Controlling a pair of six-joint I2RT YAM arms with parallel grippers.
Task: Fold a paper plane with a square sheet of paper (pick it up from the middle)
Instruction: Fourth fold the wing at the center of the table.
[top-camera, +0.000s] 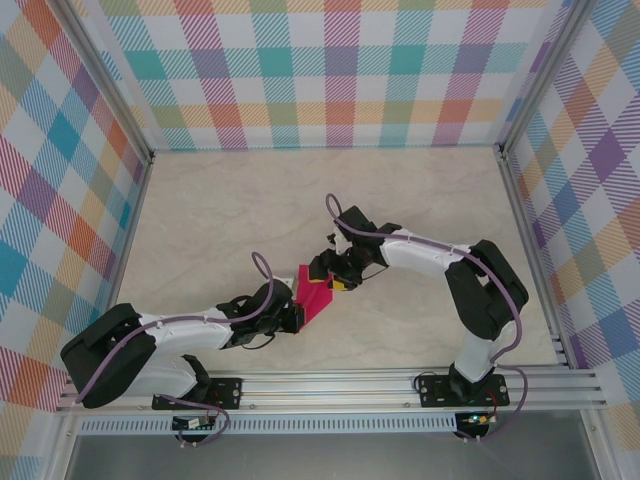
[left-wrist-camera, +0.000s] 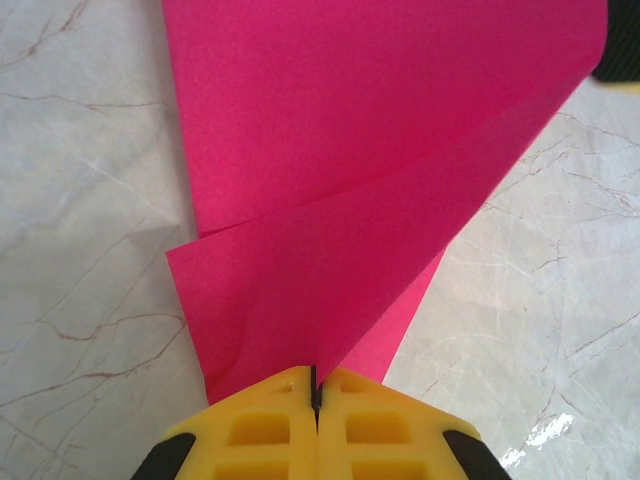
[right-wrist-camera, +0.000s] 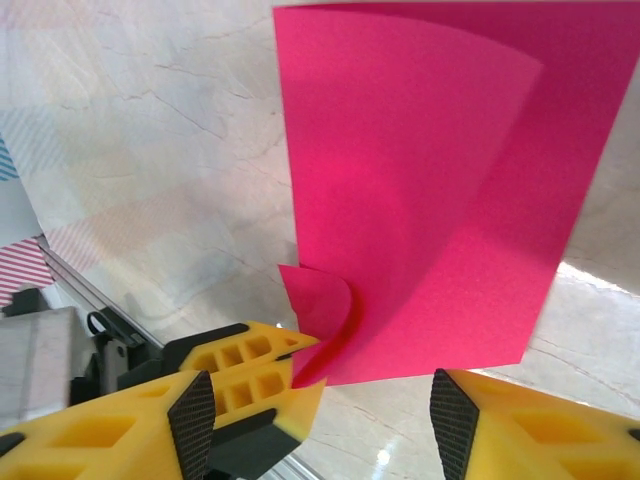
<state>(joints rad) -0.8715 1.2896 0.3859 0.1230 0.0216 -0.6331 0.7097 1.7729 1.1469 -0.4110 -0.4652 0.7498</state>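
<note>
Two robot arms met over the middle of a pale, marble-patterned worktop (top-camera: 220, 200) in the overhead view; between them sat the square sheet of paper (top-camera: 313, 296), magenta-pink, partly folded and tilted up rather than lying flat; the left pincer (top-camera: 289, 317) was at its near lower corner, and the right pincer (top-camera: 336, 277) was just beside its far upper edge.

From the left wrist, the left pincer's yellow jaws were pressed fully together on the paper's near corner, with no gap between them; the sheet fanned away from that grip in two layers, a diagonal flap over a broader panel; whether its far edge touched the worktop could not be told.

From the right wrist, the right pincer stood roughly half open and held nothing; its black pads (right-wrist-camera: 190, 420) flanked the sheet's lower edge without touching it; the paper bowed in a soft curve, and a small curled corner sat in the left pincer's tips at lower left.

The step in hand looked like setting up the next fold; done well, the left pincer would serve as a firm anchor while the right closed on the free edge near its middle; pulling against the clamp risked a tear or a skewed crease, so the bow wanted easing flat before any pressing.
</note>
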